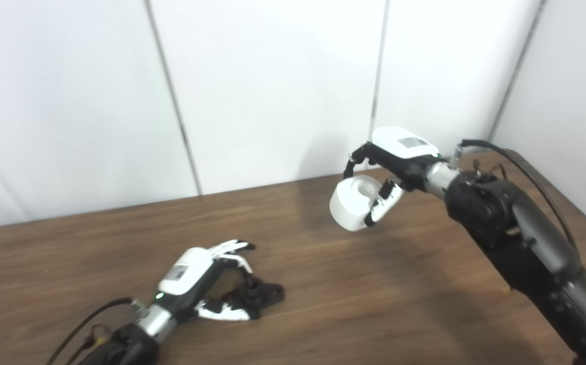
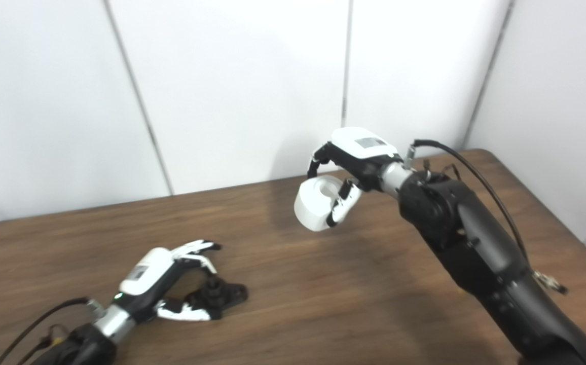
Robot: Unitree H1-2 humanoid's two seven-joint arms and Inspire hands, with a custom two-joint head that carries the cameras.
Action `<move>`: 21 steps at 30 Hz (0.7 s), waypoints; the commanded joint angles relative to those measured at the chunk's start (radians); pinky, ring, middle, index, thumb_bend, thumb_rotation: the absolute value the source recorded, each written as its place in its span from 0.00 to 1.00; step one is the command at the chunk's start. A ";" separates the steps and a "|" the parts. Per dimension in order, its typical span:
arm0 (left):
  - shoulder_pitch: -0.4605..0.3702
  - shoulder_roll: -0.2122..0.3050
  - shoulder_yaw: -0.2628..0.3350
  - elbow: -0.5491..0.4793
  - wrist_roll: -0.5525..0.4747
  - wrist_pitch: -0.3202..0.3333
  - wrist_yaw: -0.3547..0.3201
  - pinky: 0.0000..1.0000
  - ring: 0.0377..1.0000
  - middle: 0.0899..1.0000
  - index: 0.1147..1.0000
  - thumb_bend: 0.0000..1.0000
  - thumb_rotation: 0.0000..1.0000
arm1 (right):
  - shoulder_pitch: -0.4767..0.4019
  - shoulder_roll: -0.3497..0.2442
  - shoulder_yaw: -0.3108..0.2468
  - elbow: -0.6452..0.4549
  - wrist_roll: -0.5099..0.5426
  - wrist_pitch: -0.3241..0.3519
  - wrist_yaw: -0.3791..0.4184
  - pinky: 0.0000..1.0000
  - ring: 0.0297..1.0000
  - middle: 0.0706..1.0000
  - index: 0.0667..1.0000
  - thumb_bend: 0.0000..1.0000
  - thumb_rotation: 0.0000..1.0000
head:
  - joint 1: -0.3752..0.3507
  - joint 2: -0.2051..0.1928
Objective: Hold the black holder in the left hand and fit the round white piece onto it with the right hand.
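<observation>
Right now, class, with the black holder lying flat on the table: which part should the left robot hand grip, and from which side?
Grip the holder's flat base by its edges, coming from the near left, where the left robot hand already sits with fingers apart around it. The short post sticks up from the base, so it is probably best left uncovered for the white piece in the right robot hand.

1. I see a dark brown wood-grain table [image 1: 323, 284] filling the lower frame; its far edge meets the wall.
2. Back wall [image 1: 272, 76] is made of white panels, split by thin dark vertical seams [image 1: 171, 96].
3. A side wall [image 2: 566, 101] closes the corner at right.
4. Lighting is even and diffuse, with soft shadows on the tabletop and wall.
</observation>
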 commanded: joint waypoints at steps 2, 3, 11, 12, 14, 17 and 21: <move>0.058 0.001 -0.028 0.010 0.052 0.069 -0.113 0.84 0.92 0.87 0.42 0.52 0.07 | -0.030 -0.020 -0.009 -0.036 0.003 -0.023 0.003 0.69 0.77 0.72 0.44 0.52 0.13 | 0.027 0.010; 0.060 -0.002 -0.026 0.002 0.053 0.079 -0.118 0.84 0.92 0.87 0.42 0.52 0.07 | -0.031 -0.019 -0.006 -0.043 0.001 -0.022 0.009 0.69 0.77 0.72 0.44 0.52 0.13 | 0.030 0.011; 0.057 -0.023 -0.018 -0.018 0.058 0.132 -0.151 0.84 0.92 0.87 0.42 0.52 0.07 | -0.026 0.027 0.013 -0.125 -0.027 0.068 0.087 0.72 0.79 0.73 0.44 0.52 0.13 | 0.090 0.027; 0.056 -0.025 -0.018 -0.018 0.058 0.133 -0.152 0.83 0.92 0.87 0.42 0.52 0.07 | -0.026 0.031 0.015 -0.130 -0.031 0.075 0.092 0.73 0.79 0.74 0.44 0.52 0.13 | 0.090 0.027; 0.053 -0.030 -0.018 -0.016 0.060 0.135 -0.153 0.82 0.92 0.87 0.42 0.52 0.07 | -0.029 0.040 0.022 -0.139 -0.037 0.084 0.108 0.73 0.79 0.74 0.44 0.52 0.13 | 0.105 0.032; 0.048 -0.035 -0.018 -0.013 0.069 0.138 -0.152 0.81 0.92 0.87 0.42 0.52 0.07 | -0.031 0.056 0.034 -0.140 -0.039 0.076 0.113 0.71 0.80 0.75 0.44 0.52 0.13 | 0.117 0.037; 0.045 -0.043 -0.018 -0.010 0.085 0.147 -0.150 0.80 0.92 0.86 0.42 0.52 0.07 | -0.030 0.078 0.036 -0.142 -0.022 0.063 0.115 0.70 0.80 0.74 0.44 0.52 0.13 | 0.130 0.042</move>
